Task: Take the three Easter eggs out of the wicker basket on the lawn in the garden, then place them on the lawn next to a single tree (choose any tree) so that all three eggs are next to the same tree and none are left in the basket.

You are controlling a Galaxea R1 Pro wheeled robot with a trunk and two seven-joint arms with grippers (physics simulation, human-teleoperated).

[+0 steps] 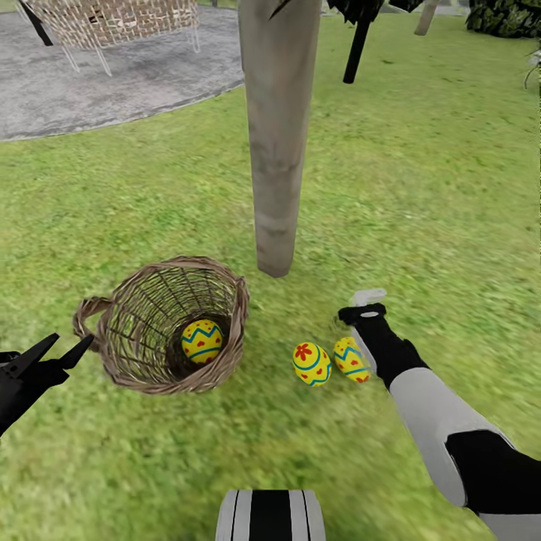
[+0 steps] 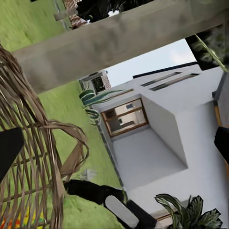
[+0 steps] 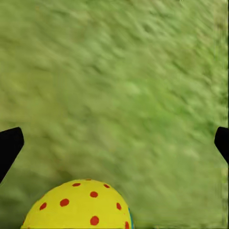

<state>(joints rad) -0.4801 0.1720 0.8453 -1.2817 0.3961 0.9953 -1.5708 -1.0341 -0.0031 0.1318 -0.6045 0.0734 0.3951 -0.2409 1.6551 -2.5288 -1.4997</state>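
Two eggs (image 1: 312, 364) (image 1: 351, 359) lie lower right of centre on the lawn (image 1: 421, 188) near the tree (image 1: 276, 135); we still see one egg (image 1: 201, 340) inside the wicker basket (image 1: 169, 327). Our right gripper (image 3: 114, 143) is wide, empty; left gripper (image 1: 51, 352) open.

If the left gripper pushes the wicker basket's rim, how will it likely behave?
The wicker basket stands upright, so it would likely slide or tip. Its open weave suggests lightness. The egg inside may roll around.

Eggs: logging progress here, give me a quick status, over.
Left gripper open beside basket. Right gripper open, empty, above grass by two eggs near tree trunk. One egg left in basket. Nothing blocking.
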